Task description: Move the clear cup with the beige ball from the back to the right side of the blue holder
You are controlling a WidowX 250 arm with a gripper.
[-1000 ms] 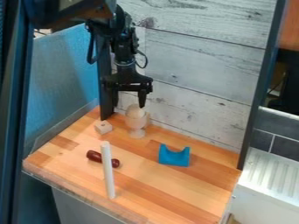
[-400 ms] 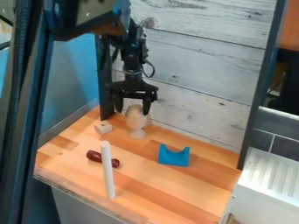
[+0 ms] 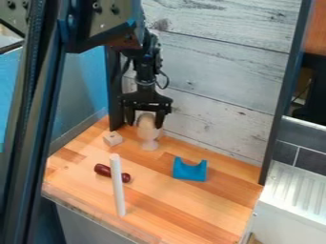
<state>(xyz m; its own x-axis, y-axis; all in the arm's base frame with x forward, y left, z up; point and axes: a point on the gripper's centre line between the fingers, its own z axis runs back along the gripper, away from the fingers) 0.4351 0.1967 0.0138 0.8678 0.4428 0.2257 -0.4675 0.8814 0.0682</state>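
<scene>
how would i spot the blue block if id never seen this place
Find the wooden tabletop below the whitewashed plank wall. On its right half sits a block with a rounded dip in its top. It is blue; the other things there are white, pale or dark red.

In the camera view, a stemmed cup (image 3: 147,135) was placed near the back of the counter (image 3: 172,202), before the wall panel (image 3: 216,71), and a rounded piece (image 3: 147,119) was held in its mouth. The gripper (image 3: 144,126) was positioned over the cup, its fingers parted to either side of the rounded piece. A small block (image 3: 113,138) was set just left of the cup. A notched block (image 3: 189,173) was placed to the right, nearer the front. The turned piece (image 3: 102,169) was laid on the counter's left half, partly hidden behind the upright rod (image 3: 117,186). The radiator (image 3: 296,193) was situated beyond the counter's right side.
</scene>
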